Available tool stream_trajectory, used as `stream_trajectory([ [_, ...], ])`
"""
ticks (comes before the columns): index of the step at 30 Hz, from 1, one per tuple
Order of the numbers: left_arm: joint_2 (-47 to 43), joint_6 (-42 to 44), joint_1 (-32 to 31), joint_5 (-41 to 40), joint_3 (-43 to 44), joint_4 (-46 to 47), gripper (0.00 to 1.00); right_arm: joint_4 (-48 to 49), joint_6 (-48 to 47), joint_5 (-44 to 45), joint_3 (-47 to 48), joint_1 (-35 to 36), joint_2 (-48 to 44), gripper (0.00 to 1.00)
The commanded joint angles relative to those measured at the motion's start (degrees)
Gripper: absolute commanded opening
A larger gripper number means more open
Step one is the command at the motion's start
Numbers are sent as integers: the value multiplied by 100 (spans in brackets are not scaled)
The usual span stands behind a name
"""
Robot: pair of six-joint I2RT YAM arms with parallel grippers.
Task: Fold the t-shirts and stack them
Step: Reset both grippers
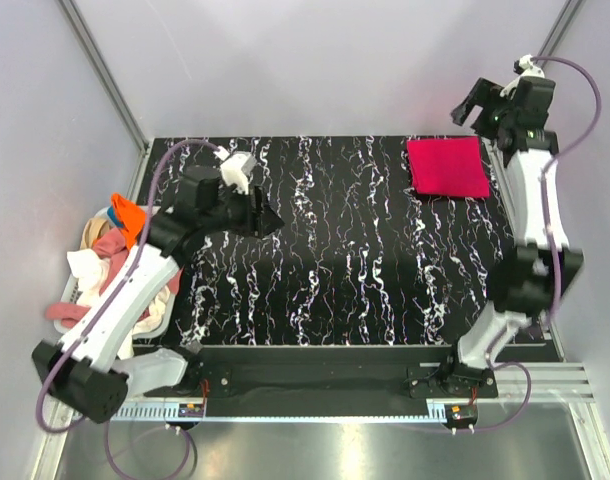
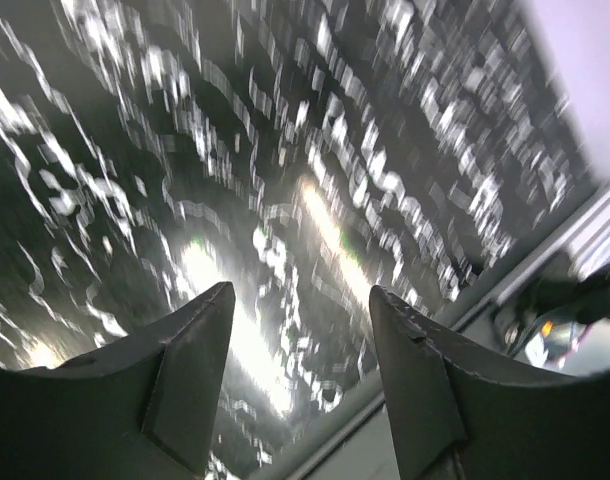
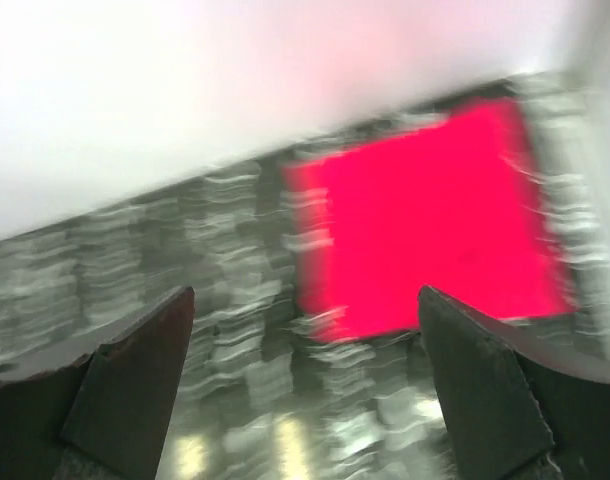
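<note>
Table: We see a black tabletop point(image 1: 335, 270) veined with white, the two arms mounted at its near edge.
Folded t-shirt: One pinkish-red t-shirt point(image 1: 447, 167) lies flat in the far right corner of the table, folded into a neat rectangle.
Its long axis: The rectangle is a little wider than it is deep, so its longer side runs left to right, nearly square with the table's edges. We cannot tell which end holds the collar.
Right wrist view: The same red t-shirt point(image 3: 435, 230) appears blurred, below and ahead of the fingers.
Unfolded t-shirts: A loose heap sits in a white basket point(image 1: 163, 308) off the table's left edge. The orange t-shirt point(image 1: 128, 215) is on the far side, with dusty pink cloth point(image 1: 110, 245) and white cloth point(image 1: 85, 265) crumpled nearer. No long axis can be made out in the tangle.
Left gripper: The left gripper point(image 1: 270, 222) hangs over the left half of the table and points right. In its wrist view point(image 2: 300, 295) the jaws stand apart with only tabletop between them.
Right gripper: The right gripper point(image 1: 472, 105) is raised beyond the far right corner, above and apart from the red t-shirt. In its wrist view point(image 3: 305, 295) the jaws are spread wide and hold nothing.
</note>
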Motion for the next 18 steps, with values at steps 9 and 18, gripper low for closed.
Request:
stream_trajectory([
  [9,-1298,-291,78,-770,435,458,99,-353,2384,-3215,-3929,386,-4174,100],
  [18,-2072,-889,78,-753,-260,573,99,-424,2437,-3165,-4977,386,-5881,100],
])
